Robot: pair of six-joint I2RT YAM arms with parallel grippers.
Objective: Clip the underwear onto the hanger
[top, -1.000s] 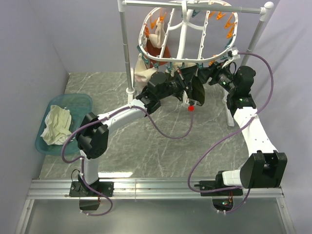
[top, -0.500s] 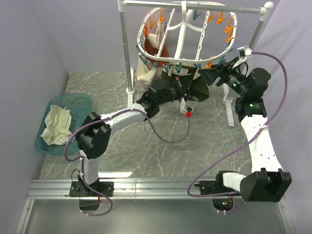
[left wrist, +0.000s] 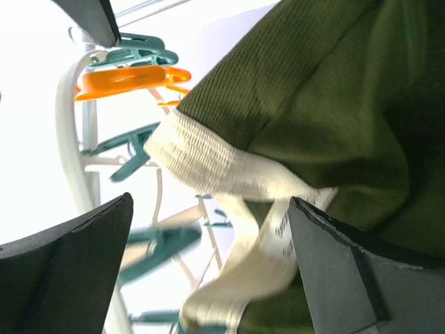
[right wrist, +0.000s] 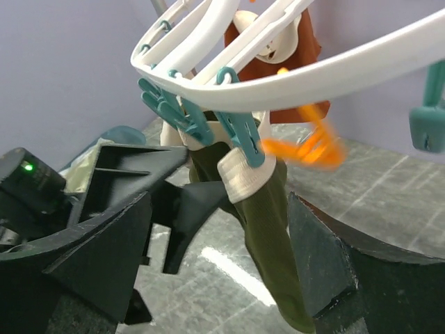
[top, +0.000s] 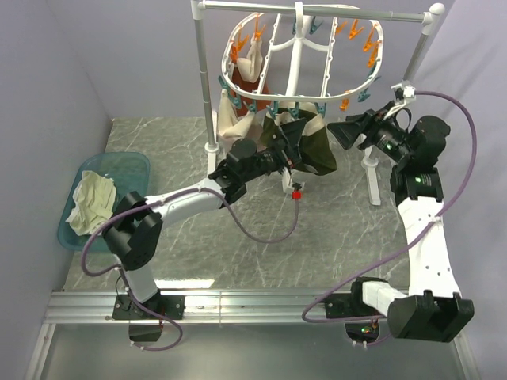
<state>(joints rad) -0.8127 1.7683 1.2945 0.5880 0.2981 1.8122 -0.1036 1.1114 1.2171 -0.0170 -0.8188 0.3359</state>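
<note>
both spread wide, my left gripper [left wrist: 210,202] and right gripper [right wrist: 221,198] grip nothing; underwear [right wrist: 270,229] hangs clipped to hanger [right wrist: 334,73]

No readable text anywhere. Only candidate is in the left wrist view: a pale beige fabric label strip [left wrist: 277,226] hanging off the pale beige waistband [left wrist: 208,156] of the dark olive-green ribbed underwear [left wrist: 334,104]. It carries a few tiny dark printed marks, too small and blurred to read. Top and right wrist views: nothing legible, no numbers, no logos.
</note>
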